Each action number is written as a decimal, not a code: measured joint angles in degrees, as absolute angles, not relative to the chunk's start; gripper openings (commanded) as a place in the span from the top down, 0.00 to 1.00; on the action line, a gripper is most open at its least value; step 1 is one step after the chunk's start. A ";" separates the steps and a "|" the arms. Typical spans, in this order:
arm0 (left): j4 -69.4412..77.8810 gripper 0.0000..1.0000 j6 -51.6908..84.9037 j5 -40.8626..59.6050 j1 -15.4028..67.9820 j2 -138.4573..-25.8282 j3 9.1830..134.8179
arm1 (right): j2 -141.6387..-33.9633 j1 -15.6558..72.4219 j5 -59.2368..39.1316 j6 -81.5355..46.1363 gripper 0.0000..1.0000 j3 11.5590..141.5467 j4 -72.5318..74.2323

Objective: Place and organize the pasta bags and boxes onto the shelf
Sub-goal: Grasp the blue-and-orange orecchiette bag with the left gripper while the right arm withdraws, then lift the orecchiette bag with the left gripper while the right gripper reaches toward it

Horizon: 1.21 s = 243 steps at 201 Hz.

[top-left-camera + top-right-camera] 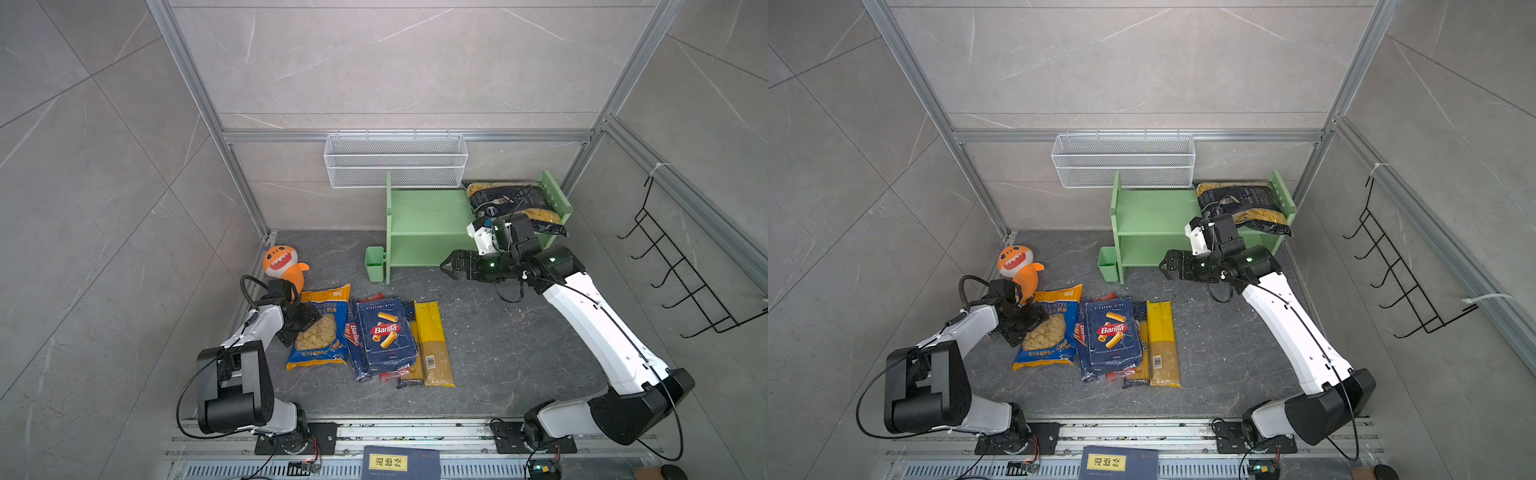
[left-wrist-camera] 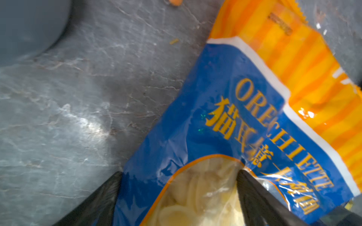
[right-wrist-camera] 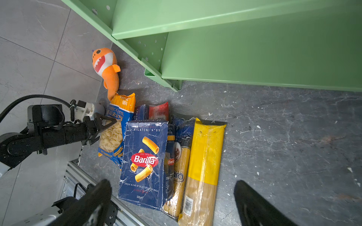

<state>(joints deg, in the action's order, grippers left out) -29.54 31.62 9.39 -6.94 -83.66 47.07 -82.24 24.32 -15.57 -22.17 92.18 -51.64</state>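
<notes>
- My left pincer (image 2: 178, 174) is spread wide, straddling the orecchiette bag (image 2: 225, 117) at its edge: one finger over its clear window, one off to the side.
- Bag lies flat on the floor (image 1: 498, 353), just beside the rigatoni box (image 1: 386, 332).
- My right pincer (image 1: 448, 266) is spread, high before the shelf (image 1: 424, 208).
- The penne bag (image 1: 515, 203) lies on its top tier.

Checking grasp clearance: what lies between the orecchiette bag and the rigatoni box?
A long Barilla spaghetti pack, beside the orecchiette bag and partly under the rigatoni box; both top views show it.
</notes>
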 measured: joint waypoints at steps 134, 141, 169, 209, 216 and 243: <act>-36.49 0.96 29.85 14.13 -6.96 -78.39 48.99 | -89.65 24.32 -20.97 -20.73 0.01 98.67 -50.46; -37.15 0.96 29.82 14.20 -6.96 -78.22 49.19 | -89.93 24.32 -21.34 -20.71 0.01 98.85 -50.33; -39.05 0.95 29.78 14.92 -6.94 -77.69 49.69 | -90.70 24.32 -22.39 -20.56 0.01 99.37 -50.28; -41.01 1.00 29.80 15.62 -6.94 -76.14 50.09 | -90.72 24.32 -23.22 -19.86 0.01 99.39 -50.28; -41.60 1.00 29.80 15.66 -6.87 -75.61 50.52 | -90.72 24.32 -23.42 -19.84 0.01 99.39 -50.28; -43.75 1.00 29.80 16.80 -6.74 -74.26 53.82 | -90.72 24.32 -23.83 -19.84 0.01 99.33 -50.22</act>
<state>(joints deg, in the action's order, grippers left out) -43.75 29.80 16.80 -6.74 -74.26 53.82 -90.72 24.32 -23.83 -19.84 99.33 -50.22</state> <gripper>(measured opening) 0.133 0.994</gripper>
